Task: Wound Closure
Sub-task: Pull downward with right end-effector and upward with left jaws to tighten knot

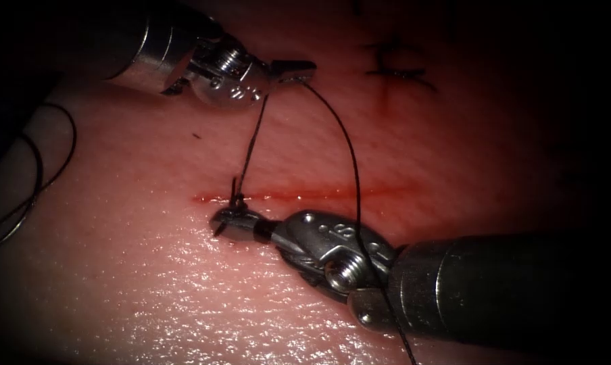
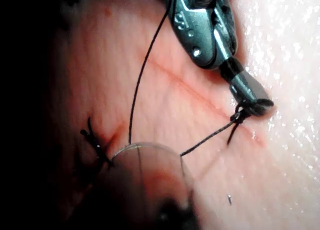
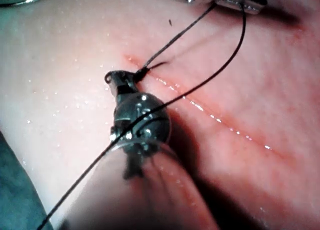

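Left gripper [image 1: 297,69] closed on thread [image 1: 255,135] above cut [image 1: 305,196], right gripper [image 1: 226,223] closed on thread at cut's left end, bare tissue [image 1: 150,169] leftward

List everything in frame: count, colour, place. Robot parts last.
tissue: one, pale pink, glistening, under everything.
cut: one, thin red line, running left to right between the two tools.
knot: one, dark, at the cut's left end.
thread: one dark strand, taut from the knot up to the left tool, a second arc from there down across the right tool; more loops at the far left.
older stitch: one, black, above the cut on the right.
left tool: silver, above the cut, jaws shut on the thread.
right tool: silver, below the cut, jaws shut on the thread at the knot.
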